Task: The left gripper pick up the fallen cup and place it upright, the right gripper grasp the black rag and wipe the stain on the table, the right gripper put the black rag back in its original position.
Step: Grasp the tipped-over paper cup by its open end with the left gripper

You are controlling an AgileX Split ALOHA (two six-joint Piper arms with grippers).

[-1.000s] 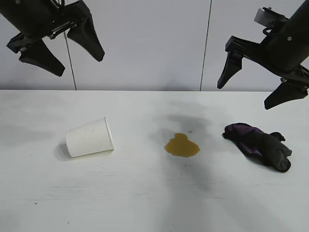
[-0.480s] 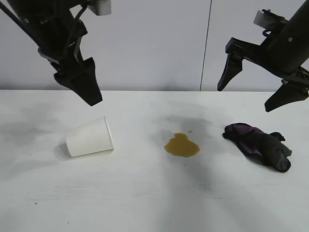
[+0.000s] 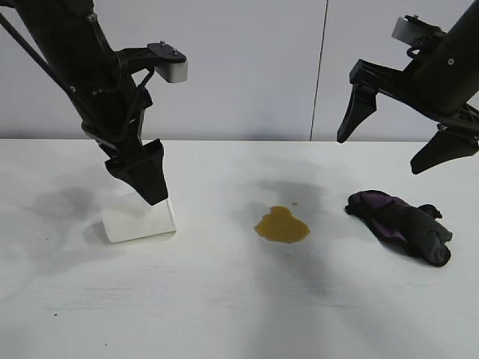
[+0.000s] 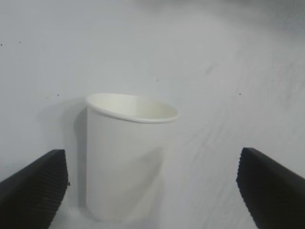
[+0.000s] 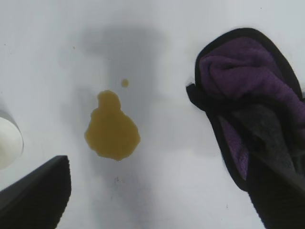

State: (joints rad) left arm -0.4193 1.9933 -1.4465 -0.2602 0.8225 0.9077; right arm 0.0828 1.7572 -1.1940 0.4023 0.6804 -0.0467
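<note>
Nothing of the task is finished yet. The cup (image 3: 139, 219) lies on its side on the table (image 3: 224, 299), well to the left of the stain (image 3: 282, 225), its wide mouth turned toward the stain and its base pointing away. The left gripper (image 3: 142, 179) hangs directly over the cup, on the far side from the stain, its fingers pointing steeply down; the lower finger crosses in front of the cup's upper wall in the exterior view, though contact cannot be told from there. In the left wrist view the jaws stand wide with the cup (image 4: 126, 157) centred between the two finger pads and clear table on either side — no grip on it so far.

The stain sits near the middle of the table, a yellowish-brown blotch with one small droplet just behind it, unwiped. The black rag (image 3: 400, 224) lies to the right of the stain, well apart from it, a crumpled lump showing purple patches, and looks untouched. The right gripper (image 3: 400, 138) hovers in the air above the rag, farther from the stain than the rag's near end, jaws spread wide and empty.

What is left, as I judge it: closing on the cup and setting it upright, then the whole of the right arm's work — taking the rag, wiping the stain, and returning the rag to where it lies now
</note>
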